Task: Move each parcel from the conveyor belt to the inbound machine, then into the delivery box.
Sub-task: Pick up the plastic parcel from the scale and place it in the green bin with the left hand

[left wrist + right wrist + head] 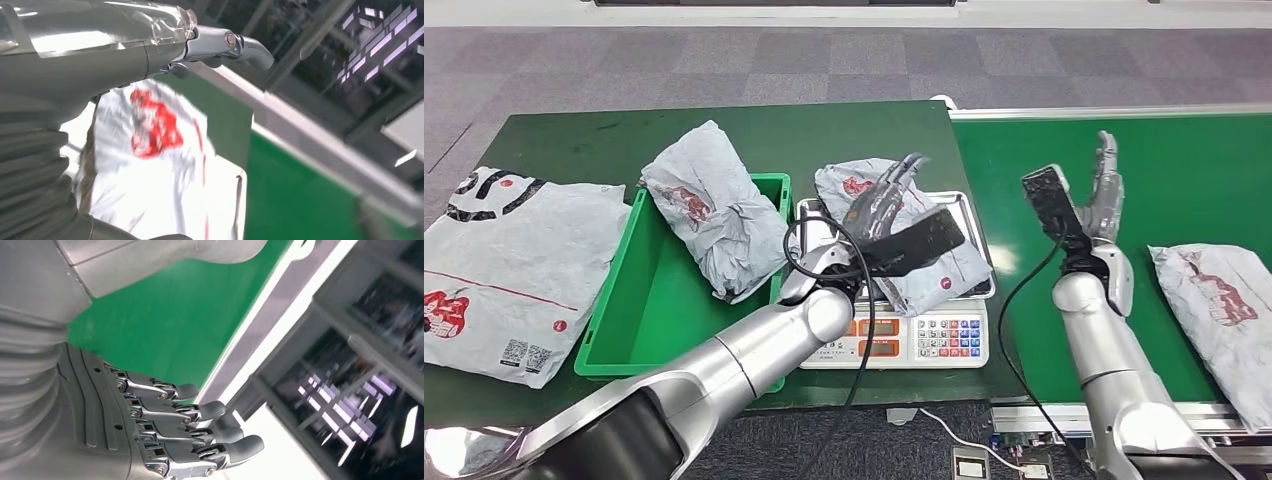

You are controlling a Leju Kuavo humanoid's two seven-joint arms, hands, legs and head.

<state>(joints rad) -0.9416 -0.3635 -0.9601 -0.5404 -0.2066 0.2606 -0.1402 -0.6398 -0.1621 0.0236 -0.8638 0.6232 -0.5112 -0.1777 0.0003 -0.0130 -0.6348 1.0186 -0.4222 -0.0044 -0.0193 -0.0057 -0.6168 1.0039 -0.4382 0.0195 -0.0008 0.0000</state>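
1. scale (944, 335) is the landmark – a grey parcel (914, 250) lies on its tray.
2. left hand (879, 210) hovers over that parcel, fingers apart, holding nothing.
3. right hand (1104, 190) is raised beyond the scale's right side over the belt (1204, 180), fingers straight, empty.
4. green bin (654, 300) sits just left of the scale, one bag (714, 210) across its rim.
5. judgement – close on the parcel's middle, lift it level, clear the tray before swinging to the bin.
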